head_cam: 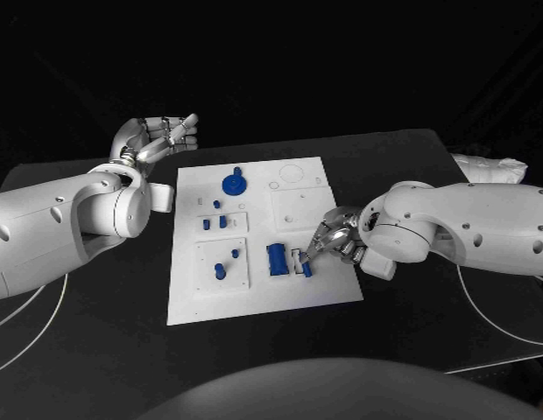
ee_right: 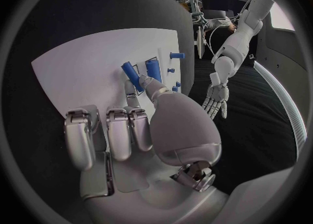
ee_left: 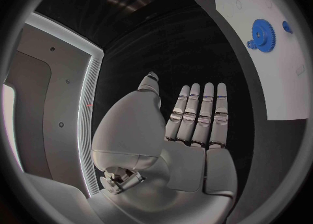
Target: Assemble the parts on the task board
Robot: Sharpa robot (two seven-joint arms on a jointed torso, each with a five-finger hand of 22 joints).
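Note:
The white task board (head_cam: 299, 289) lies mid-table. On it sit a blue gear (head_cam: 235, 184) at the far end, small blue parts (head_cam: 214, 223) on its left side, two more (head_cam: 228, 264) nearer me, and a thick blue cylinder (head_cam: 276, 259). My right hand (head_cam: 327, 241) reaches over the board's right side and pinches a slim blue peg (ee_right: 130, 73) between thumb and a finger, tilted, just beside the cylinder (ee_right: 153, 69). My left hand (head_cam: 158, 136) hovers off the board's far left corner, palm flat, fingers (ee_left: 199, 114) straight, holding nothing. The gear (ee_left: 263, 35) lies well away from it.
A white bundle (head_cam: 489, 166) sits at the table's far right edge. Thin cables (head_cam: 499, 319) trail over the table on the right and at the front left. My left forearm (head_cam: 57, 232) reaches in from the left towards the board's left side.

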